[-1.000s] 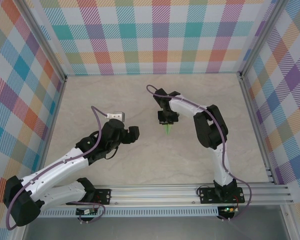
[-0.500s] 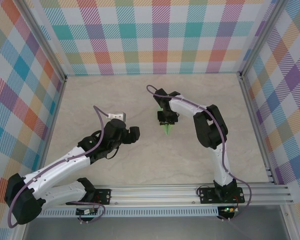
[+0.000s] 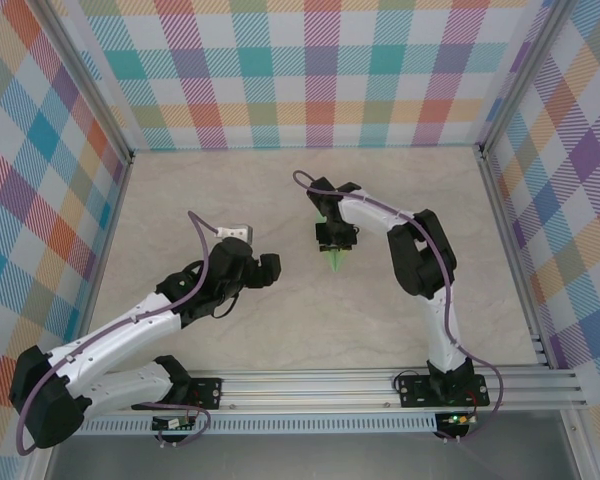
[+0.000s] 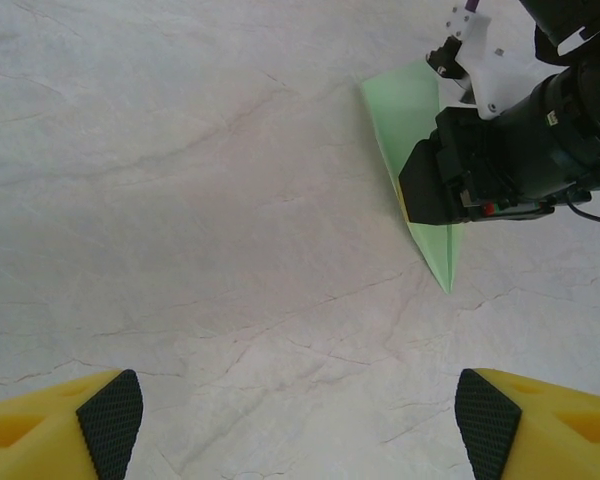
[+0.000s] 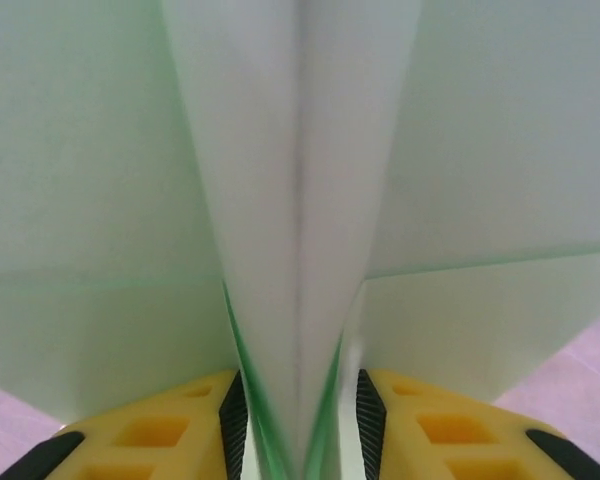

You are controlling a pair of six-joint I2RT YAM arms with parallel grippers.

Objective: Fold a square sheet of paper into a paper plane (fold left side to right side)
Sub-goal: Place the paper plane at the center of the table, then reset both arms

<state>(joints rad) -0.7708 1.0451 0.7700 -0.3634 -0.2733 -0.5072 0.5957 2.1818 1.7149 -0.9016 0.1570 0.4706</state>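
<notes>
Broadly, the table (image 3: 230,200) lay as a pale marbled floor around me, hemmed by checked walls (image 3: 310,80) on three sides and by the metal rail (image 3: 380,385) at my bases; the work sat near the middle, well apart from every wall. My right gripper (image 3: 336,238) was opening around the paper plane's ridge, reaching down on it from above; in its wrist view the black pads (image 5: 232,415) stood apart on either side of the raised centre ridge, with the pale green wings spread to left and right. My left gripper (image 3: 263,266) hung released and empty, its jaws wide, near the plane's left flank but apart from it; from its wrist view the sharp tip (image 4: 447,287) pointed toward the near edge and seemed to lie on the table.

I judged the step in hand to be setting the centre crease with the two halves brought together; to do it well I would want the pinch square on the ridge, the wings matched edge to edge, and firm pressure along the fold rather than a tug that might skew or tear thin paper. Room was plentiful; bare table lay on all sides of the plane, so the free left gripper could come in low from its side, provided it stayed off the right wrist above the paper.
</notes>
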